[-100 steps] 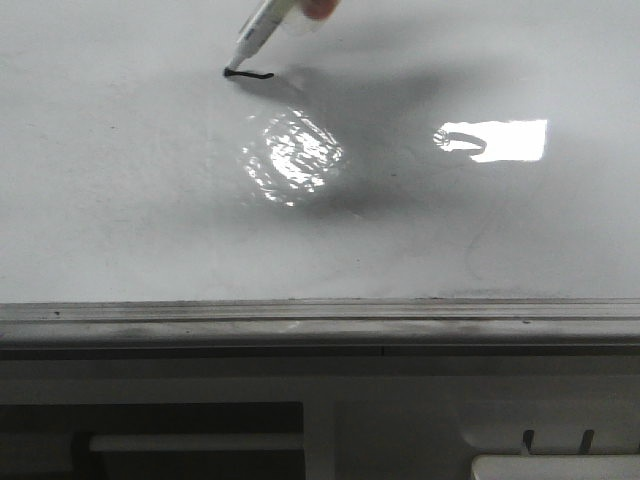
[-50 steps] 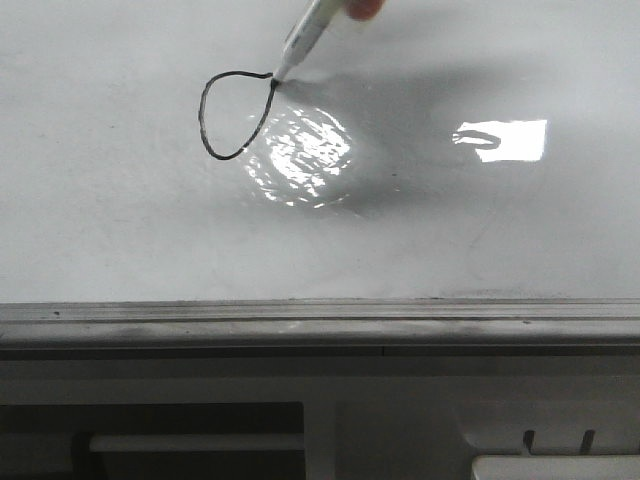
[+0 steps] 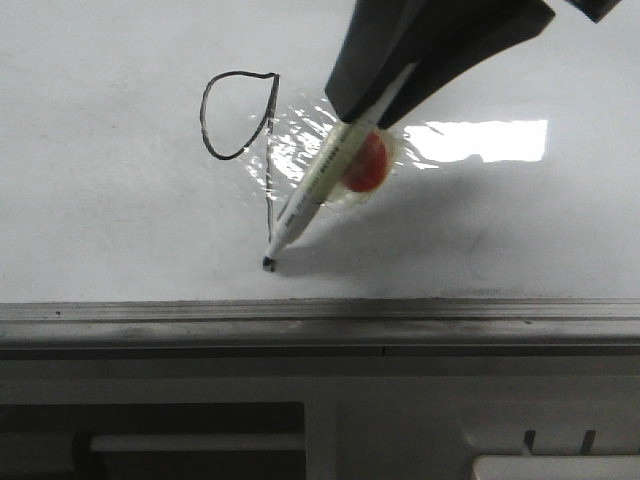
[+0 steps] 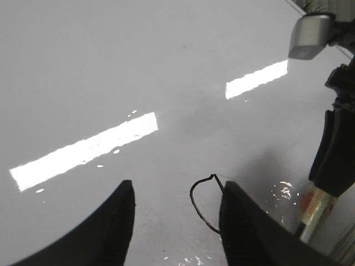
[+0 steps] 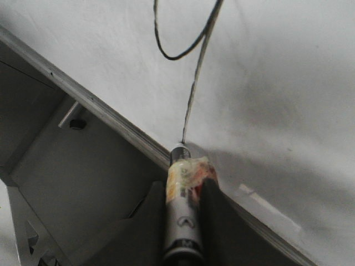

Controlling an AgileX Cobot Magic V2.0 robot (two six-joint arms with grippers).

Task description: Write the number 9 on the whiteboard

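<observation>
The number 9 [image 3: 240, 118] is a black loop with a thin straight tail running down toward the near edge of the whiteboard [image 3: 120, 230]. My right gripper [image 3: 400, 75] comes in from the top and is shut on a white marker pen [image 3: 308, 198]. The pen's tip touches the board at the tail's lower end. In the right wrist view the marker [image 5: 186, 205] sits between the shut jaws of the right gripper [image 5: 186, 188], with the 9 [image 5: 191, 94] beyond it. My left gripper [image 4: 177, 185] is open and empty above the board, with the loop [image 4: 195, 202] between its fingers.
A grey metal rail [image 3: 320, 325] edges the board just below the pen tip. White furniture panels with dark slots [image 3: 200, 420] lie below the rail. A wrinkly film patch [image 3: 300, 140] and a bright window glare [image 3: 500, 140] sit on the board.
The marker has moved down from the closed loop's top right toward the rail, drawing the straight tail. My right gripper has come into the front view.
</observation>
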